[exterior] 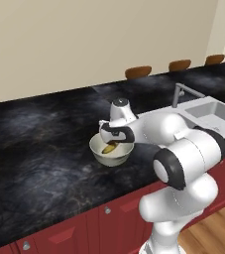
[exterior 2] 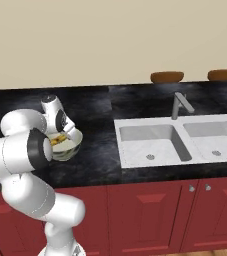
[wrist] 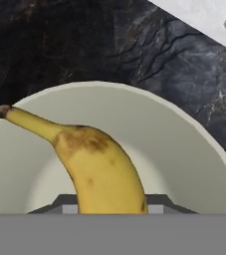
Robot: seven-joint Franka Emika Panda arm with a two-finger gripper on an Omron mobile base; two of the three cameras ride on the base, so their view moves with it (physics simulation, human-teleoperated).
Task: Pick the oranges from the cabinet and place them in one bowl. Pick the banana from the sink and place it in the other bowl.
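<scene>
The banana [wrist: 94, 169], yellow with brown patches, hangs inside the pale cream bowl [wrist: 184, 124] with my gripper [wrist: 109, 206] shut on its lower end. From the left the bowl [exterior: 115, 158] sits on the black counter with the banana [exterior: 109, 147] just above its floor and the gripper [exterior: 111, 143] reaching down into it. From the right the banana [exterior 2: 57, 140] shows inside the bowl [exterior 2: 71, 148], partly hidden by my arm. The white-grey sink [exterior 2: 175, 140] lies to the bowl's right. The oranges and the cabinet are out of view.
A grey faucet [exterior 2: 180, 104] stands behind the sink. Brown stool tops [exterior: 138, 72] [exterior 2: 167, 76] line the counter's far edge. Red cupboard fronts with round knobs [exterior 2: 150, 210] run under the counter. Bare black counter [exterior: 39, 149] stretches left of the bowl.
</scene>
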